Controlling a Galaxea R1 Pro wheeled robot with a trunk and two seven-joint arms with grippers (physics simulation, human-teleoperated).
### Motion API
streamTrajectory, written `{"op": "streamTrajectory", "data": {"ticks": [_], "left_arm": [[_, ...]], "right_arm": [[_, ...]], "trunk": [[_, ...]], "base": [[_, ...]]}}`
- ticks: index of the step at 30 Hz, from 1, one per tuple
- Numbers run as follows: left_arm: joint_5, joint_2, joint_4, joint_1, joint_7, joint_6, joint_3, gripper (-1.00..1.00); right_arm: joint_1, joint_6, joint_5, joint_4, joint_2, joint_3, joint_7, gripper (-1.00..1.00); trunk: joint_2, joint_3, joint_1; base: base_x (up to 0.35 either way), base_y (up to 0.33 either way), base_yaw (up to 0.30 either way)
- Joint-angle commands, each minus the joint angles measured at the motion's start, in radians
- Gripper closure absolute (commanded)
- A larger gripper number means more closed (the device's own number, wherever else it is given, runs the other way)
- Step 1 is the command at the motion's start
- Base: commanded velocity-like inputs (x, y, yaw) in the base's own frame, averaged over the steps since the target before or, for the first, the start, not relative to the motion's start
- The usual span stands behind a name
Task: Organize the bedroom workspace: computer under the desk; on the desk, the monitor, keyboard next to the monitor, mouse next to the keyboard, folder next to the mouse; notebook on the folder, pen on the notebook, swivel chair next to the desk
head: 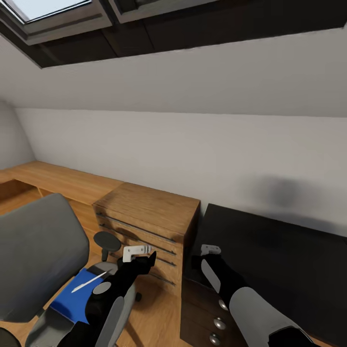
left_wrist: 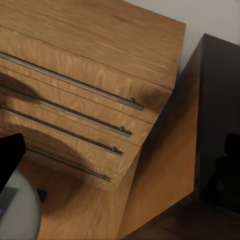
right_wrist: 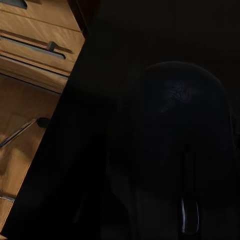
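Observation:
The grey swivel chair (head: 33, 250) stands at the lower left. On its seat lies the blue folder (head: 72, 301) with the white pen (head: 89, 281) across it. My left gripper (head: 148, 258) hovers between the chair and the wooden cabinet; its fingers' state is unclear. My right gripper (head: 200, 260) hangs over the left end of the black desk (head: 279, 250). The black mouse (right_wrist: 182, 115) looms large and close in the right wrist view, lying on the desk top (right_wrist: 100, 60). Monitor, keyboard, notebook and computer are out of view.
A light-wood cabinet (head: 149, 212) with bar handles (left_wrist: 90, 90) stands between chair and desk. The desk's drawer unit has silver knobs (head: 222, 304). The chair's black armrest (head: 107, 239) is close to my left arm. A sloped white wall rises behind, and a low wooden ledge (head: 58, 178) runs left.

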Motion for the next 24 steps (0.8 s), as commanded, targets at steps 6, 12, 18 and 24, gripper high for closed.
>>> {"op": "streamTrajectory", "data": {"ticks": [6,12,18,24], "left_arm": [[0.011,0.001,-0.001,-0.001,0.009,0.004,-0.001,-1.00],[0.011,0.001,-0.001,-0.001,0.009,0.004,0.000,-1.00],[0.011,0.001,-0.001,-0.001,0.009,0.004,0.000,-1.00],[0.010,0.002,-0.001,-0.001,0.009,0.004,0.000,-1.00]], "right_arm": [[-0.001,0.003,-0.012,-0.002,-0.002,0.006,-0.007,1.00],[-0.001,0.003,-0.012,-0.002,-0.003,0.004,-0.007,1.00],[-0.001,0.003,-0.012,-0.002,-0.004,0.003,-0.006,1.00],[-0.001,0.003,-0.008,-0.002,-0.003,0.004,-0.011,-1.00]], "trunk": [[-0.001,-0.001,0.000],[-0.001,-0.001,0.000],[-0.001,-0.001,0.000],[-0.001,-0.001,0.000]], "base": [[0.000,0.000,0.011],[0.000,0.000,0.000],[0.000,0.000,0.000],[0.000,0.000,0.000]]}}
